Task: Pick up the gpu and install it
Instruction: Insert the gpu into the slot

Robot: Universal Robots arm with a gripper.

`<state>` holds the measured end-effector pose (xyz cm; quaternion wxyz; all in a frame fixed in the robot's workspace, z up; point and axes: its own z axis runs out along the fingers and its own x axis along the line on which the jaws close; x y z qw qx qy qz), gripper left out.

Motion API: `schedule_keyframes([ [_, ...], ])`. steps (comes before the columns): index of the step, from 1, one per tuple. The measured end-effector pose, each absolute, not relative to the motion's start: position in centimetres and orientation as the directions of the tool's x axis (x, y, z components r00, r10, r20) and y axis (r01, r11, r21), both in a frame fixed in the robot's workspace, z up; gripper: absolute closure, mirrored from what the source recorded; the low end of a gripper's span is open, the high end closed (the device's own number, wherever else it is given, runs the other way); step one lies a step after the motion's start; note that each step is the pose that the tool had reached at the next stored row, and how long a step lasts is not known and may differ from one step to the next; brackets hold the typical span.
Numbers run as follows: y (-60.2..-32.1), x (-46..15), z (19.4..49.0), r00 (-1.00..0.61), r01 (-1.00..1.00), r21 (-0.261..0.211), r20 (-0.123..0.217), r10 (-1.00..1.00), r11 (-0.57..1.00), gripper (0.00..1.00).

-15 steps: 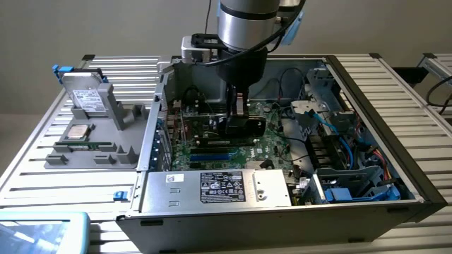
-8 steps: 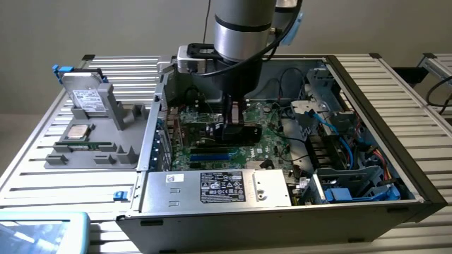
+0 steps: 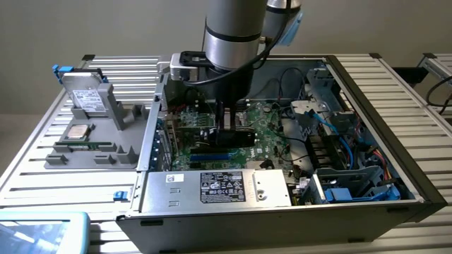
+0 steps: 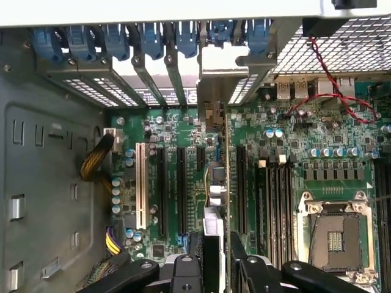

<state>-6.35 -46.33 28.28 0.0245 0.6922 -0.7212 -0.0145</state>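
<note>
- One grey tray (image 3: 92, 153) sits at the exterior view's left on the slatted table (image 3: 42, 174). It has a silver hard drive (image 3: 88, 100) propped in it, and its right edge is just beside the case wall.
- Next comes the open computer case (image 3: 416, 196), with walls rising on every side and the motherboard (image 3: 265, 137) lying flat inside.
- The gripper (image 3: 227, 126) reaches down from the arm (image 3: 233, 32) near the case's left wall. The power supply (image 3: 219, 186) is close in front, and cables and a drive cage (image 3: 353, 180) crowd the right.
- The fingers (image 4: 186, 271) are clenched on the gpu (image 3: 234, 140), which stands on edge low over the motherboard among the black expansion slots (image 4: 181, 189). Whether it touches the board I cannot tell.
- Its long axis runs along the slots, with the metal bracket (image 4: 220, 73) end toward the blue-clipped rear slot covers (image 4: 140, 67).
</note>
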Motion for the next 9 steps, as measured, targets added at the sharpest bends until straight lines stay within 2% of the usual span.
schedule_keyframes([
  [9,-46.3,-7.1,26.7,-0.044,-0.997,0.055,0.015,-0.999,0.045,0.72],
])
